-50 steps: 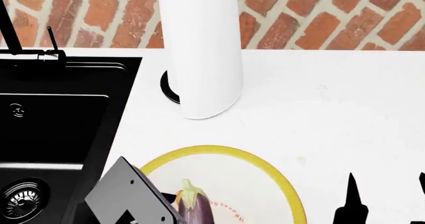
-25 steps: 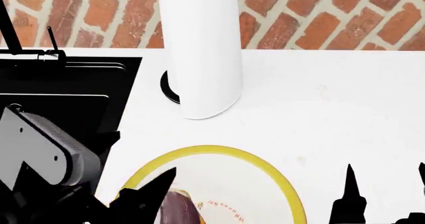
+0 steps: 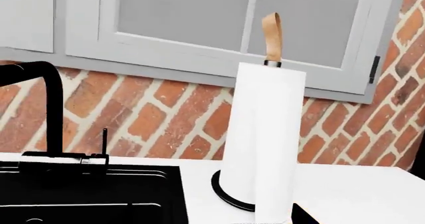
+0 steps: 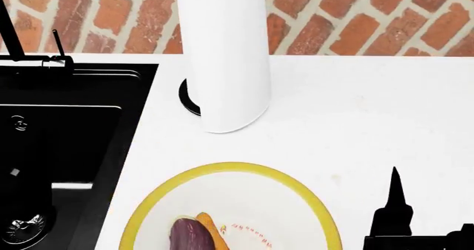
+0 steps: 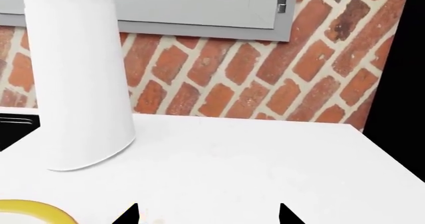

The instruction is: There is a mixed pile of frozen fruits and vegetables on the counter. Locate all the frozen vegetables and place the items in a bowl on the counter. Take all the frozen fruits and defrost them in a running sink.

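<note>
- Seen from the robot's head, a white counter (image 4: 356,122) runs below a red brick wall, with a black sink (image 4: 59,139) set into it on the robot's left.
- The sink's steel drain (image 4: 22,228) shows at the near corner and the black tap (image 3: 47,114) stands at the back; no water is visible running.
- A wide bowl (image 4: 296,184) with a yellow rim sits on the counter just beside the sink, cut off by the lower edge of the head view.
- In the bowl lie the dark-purple eggplant (image 4: 185,236) and an orange carrot-like piece (image 4: 210,228), touching each other.
- A tall white paper-towel roll (image 4: 226,55) on a black base stands behind the bowl, apart from it.
- The yellow pear is not in any view, so its place cannot be told.
- The right gripper (image 5: 207,214) shows two dark fingertips (image 5: 128,213) spread wide with nothing between them, near the bowl's rim.
- The left gripper shows two dark fingertips spread wide.
- Judgement: the vegetables look sorted; the fruit remains.
- Judgement: a frozen pear would be hard, smooth and slippery, and fairly light. Closing across its wide lower body, not the thin stem, should hold best.
</note>
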You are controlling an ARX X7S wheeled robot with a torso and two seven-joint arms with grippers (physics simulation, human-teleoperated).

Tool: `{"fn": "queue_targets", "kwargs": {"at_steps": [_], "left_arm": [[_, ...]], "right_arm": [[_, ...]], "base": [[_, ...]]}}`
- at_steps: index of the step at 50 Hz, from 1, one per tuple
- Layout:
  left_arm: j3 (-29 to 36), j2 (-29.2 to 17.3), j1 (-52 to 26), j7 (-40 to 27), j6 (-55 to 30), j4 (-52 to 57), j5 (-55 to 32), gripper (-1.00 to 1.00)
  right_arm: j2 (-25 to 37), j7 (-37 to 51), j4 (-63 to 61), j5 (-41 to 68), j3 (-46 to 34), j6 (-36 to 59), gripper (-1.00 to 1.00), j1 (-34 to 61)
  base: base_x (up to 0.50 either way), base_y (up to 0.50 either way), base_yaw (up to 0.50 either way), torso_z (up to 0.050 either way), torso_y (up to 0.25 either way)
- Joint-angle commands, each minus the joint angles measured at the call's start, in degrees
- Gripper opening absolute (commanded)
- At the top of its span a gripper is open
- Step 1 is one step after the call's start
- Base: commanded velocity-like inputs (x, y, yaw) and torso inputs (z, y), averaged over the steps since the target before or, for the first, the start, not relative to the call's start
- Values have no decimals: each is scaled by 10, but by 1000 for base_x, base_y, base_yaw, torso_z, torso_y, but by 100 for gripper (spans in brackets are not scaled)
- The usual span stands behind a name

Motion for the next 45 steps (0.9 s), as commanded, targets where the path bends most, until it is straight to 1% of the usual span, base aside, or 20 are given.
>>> {"fn": "queue_targets", "kwargs": {"at_steps": [1, 5, 14, 19, 23, 38, 45], "left_arm": [[-31, 0, 102, 41, 71, 0, 80, 100], [-36, -6, 108, 43, 73, -2, 81, 100], [-28, 2, 110, 44, 76, -6, 84, 100], [-31, -1, 105, 42, 74, -5, 78, 100], [-42, -6, 120, 48, 80, -3, 76, 100], [-47, -15, 113, 40, 73, 7, 58, 100], [-55, -19, 122, 42, 76, 10, 54, 100]], "right_arm": [[12, 13, -11, 7, 7, 9, 100, 6], [12, 16, -9, 2, 8, 9, 100, 3], [18, 20, -12, 0, 5, 14, 100, 6], [15, 18, -16, 1, 10, 9, 100, 0], [10, 13, -14, -4, 5, 5, 100, -1], [4, 10, -12, -6, 7, -1, 100, -12], [3, 8, -11, -5, 10, -4, 100, -16]], "base": [[0, 0, 0, 0, 0], [0, 0, 0, 0, 0], [0, 19, 0, 0, 0], [31, 500, 0, 0, 0], [32, 500, 0, 0, 0], [23, 500, 0, 0, 0], [-179, 500, 0, 0, 0]]}}
